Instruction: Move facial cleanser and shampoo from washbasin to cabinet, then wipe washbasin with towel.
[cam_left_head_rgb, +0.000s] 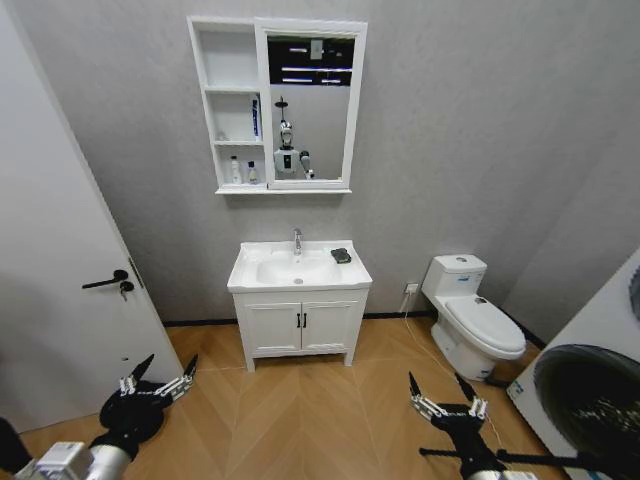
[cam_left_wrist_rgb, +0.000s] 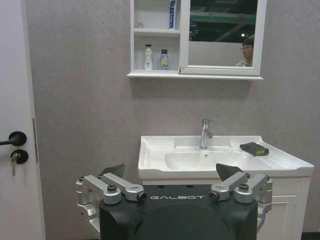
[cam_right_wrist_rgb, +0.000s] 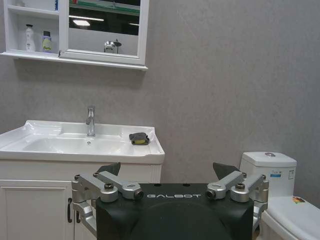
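Left gripper (cam_left_head_rgb: 160, 378): hanging low, jaws spread wide, holding nothing.
Right gripper (cam_left_head_rgb: 446, 398): the same.
Towel (cam_left_head_rgb: 341, 255): lying on washbasin (cam_left_head_rgb: 250, 272) rim.
Bottles (cam_left_head_rgb: 243, 172): standing in cabinet (cam_left_head_rgb: 228, 100).

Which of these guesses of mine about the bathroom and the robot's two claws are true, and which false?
1. Two small bottles stand on the lowest shelf of the white wall-mounted cabinet. True.
2. The small dark folded towel lies on the wooden floor. False: it rests on the white ceramic washbasin, on the side towards the toilet.
3. The left claw holds a bottle. False: it is open and empty, hanging low above the floor.
4. The right claw is open and empty, away from the washbasin. True.
5. A white toilet stands on the robot's left of the washbasin. False: it stands on the right.
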